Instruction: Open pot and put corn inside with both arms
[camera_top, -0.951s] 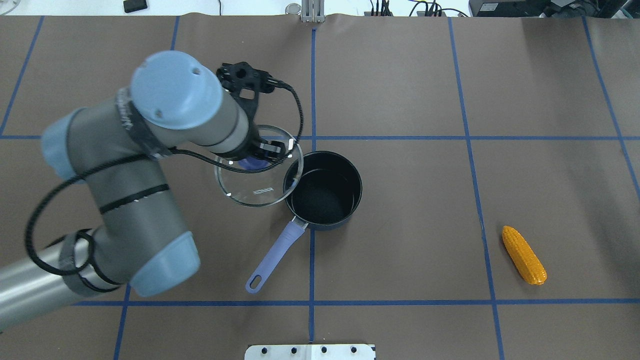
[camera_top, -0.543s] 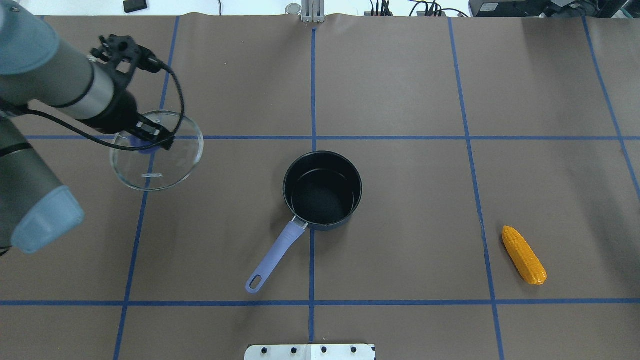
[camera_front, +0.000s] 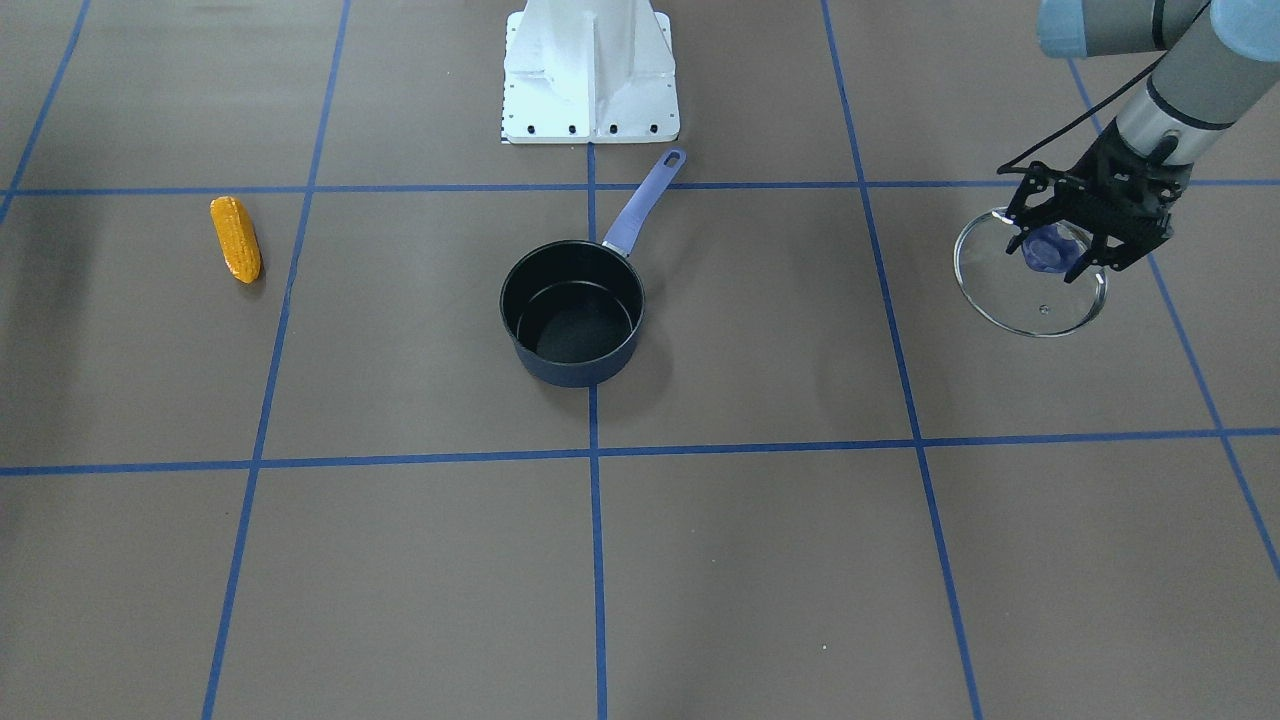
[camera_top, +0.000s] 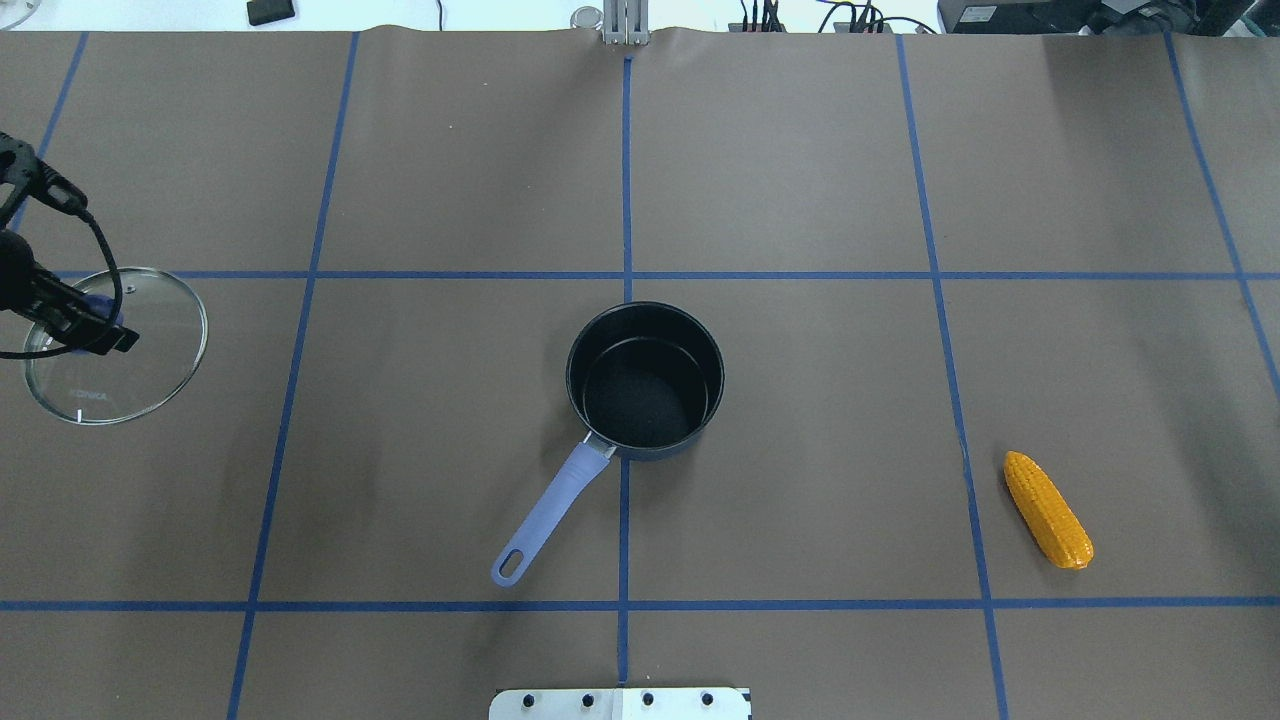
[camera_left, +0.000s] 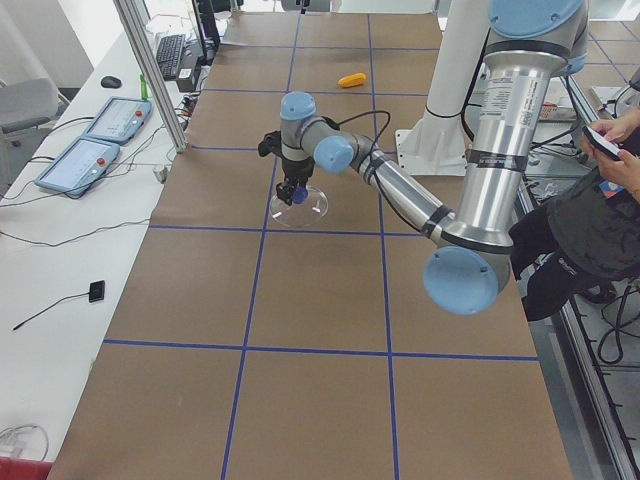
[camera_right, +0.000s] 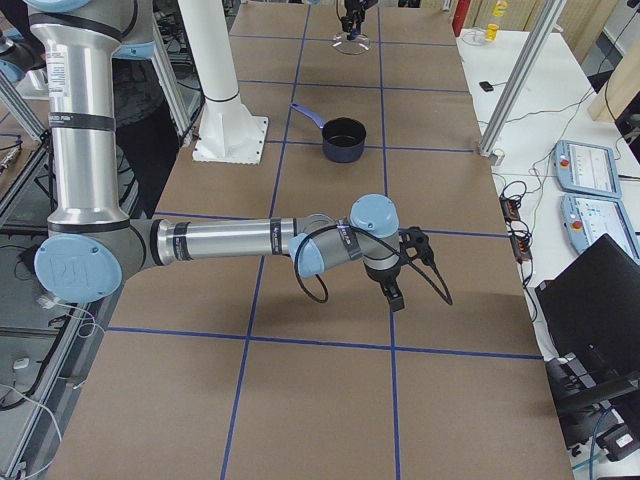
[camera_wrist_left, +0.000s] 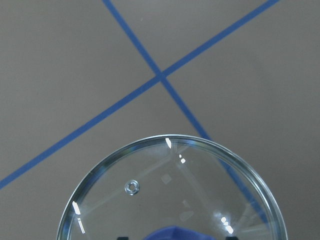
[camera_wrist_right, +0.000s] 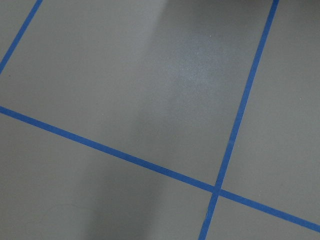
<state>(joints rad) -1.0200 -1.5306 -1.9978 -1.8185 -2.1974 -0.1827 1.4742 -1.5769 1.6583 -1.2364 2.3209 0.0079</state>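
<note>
Since a moment ago your left gripper (camera_front: 1060, 250) has swung the glass lid (camera_front: 1040, 308) away from the pot (camera_front: 575, 372), clamped on its blue knob (camera_front: 1043, 252). You find the corn (camera_front: 235, 238) well beyond the pot from it. For your right gripper (camera_right: 392, 293), you cannot tell whether it is apart or together.
</note>
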